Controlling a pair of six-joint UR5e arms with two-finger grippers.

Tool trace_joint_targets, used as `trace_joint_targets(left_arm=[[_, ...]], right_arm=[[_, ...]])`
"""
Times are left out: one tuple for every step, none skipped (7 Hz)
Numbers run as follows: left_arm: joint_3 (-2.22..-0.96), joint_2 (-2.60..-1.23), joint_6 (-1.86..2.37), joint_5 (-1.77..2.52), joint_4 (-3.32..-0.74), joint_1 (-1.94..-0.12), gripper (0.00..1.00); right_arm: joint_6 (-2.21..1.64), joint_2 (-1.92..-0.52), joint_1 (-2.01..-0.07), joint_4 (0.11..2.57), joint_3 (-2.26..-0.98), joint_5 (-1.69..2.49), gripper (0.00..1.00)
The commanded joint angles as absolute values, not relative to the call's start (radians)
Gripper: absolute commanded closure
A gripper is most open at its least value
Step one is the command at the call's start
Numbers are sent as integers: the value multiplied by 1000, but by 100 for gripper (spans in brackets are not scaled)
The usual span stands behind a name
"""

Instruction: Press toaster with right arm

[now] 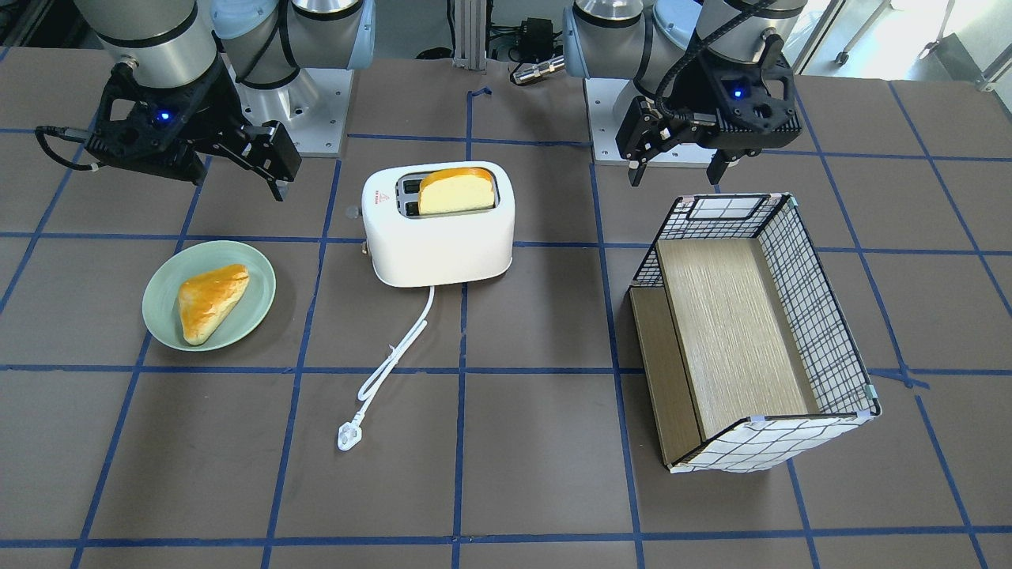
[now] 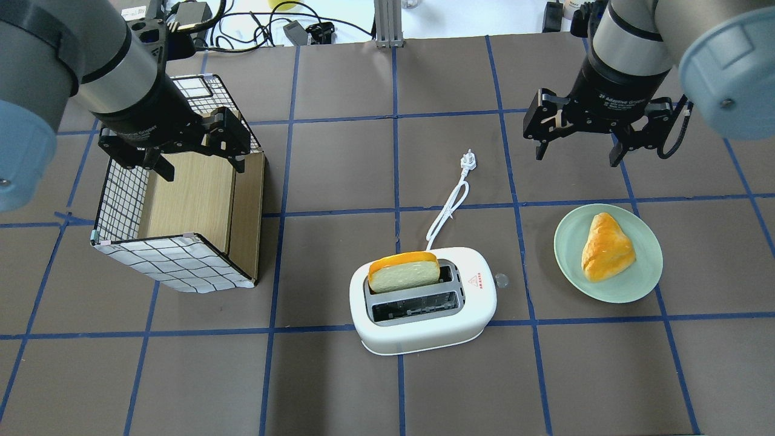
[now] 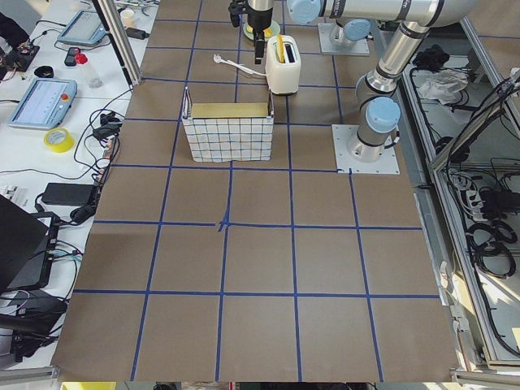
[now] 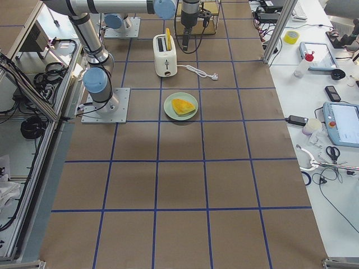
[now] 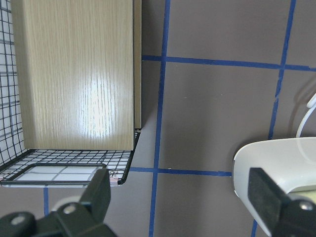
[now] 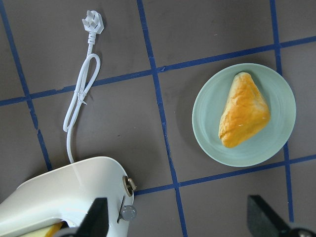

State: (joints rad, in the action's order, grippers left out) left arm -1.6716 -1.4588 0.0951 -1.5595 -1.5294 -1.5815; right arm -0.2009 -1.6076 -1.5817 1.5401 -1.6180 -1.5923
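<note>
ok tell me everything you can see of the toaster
The toaster is white, rounded, plastic by its look, upright on the table. Of two top slots, the one farther from the robot holds a bread slice; the other is empty. A red triangle mark sits on top, small knobs on the end toward the robot's right. Its white cord lies loose, unplugged.

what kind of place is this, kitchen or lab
Probably a robotics lab: left arm and right arm bolted to a tape-gridded table, a teach pendant on a side bench, the toaster unplugged.
</note>
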Motion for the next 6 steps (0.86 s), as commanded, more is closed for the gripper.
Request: trace_joint_targets(left_arm=[[-1671,-1459,95,-1560,-1529,-1582,0],[-1672,-1459,95,-1560,-1529,-1582,0],[-1672,-1459,95,-1560,-1529,-1582,0],[-1672,-1459,95,-1560,-1529,-1582,0],[-1671,-1459,95,-1560,-1529,-1582,0],[-1672,-1459,95,-1560,-1529,-1582,0]], right_arm=[[-201,-1608,-1582,1540,-1618,-1592,0],[-201,-1608,-1582,1540,-1618,-1592,0],[-202,-1608,-1583,1540,-1620,-1592,0],[-202,-1608,-1583,1540,-1620,-1592,0],[-218,-1609,-1582,1540,-1617,-1598,0],[-206,-1608,-1580,1540,-1603,-1591,0]])
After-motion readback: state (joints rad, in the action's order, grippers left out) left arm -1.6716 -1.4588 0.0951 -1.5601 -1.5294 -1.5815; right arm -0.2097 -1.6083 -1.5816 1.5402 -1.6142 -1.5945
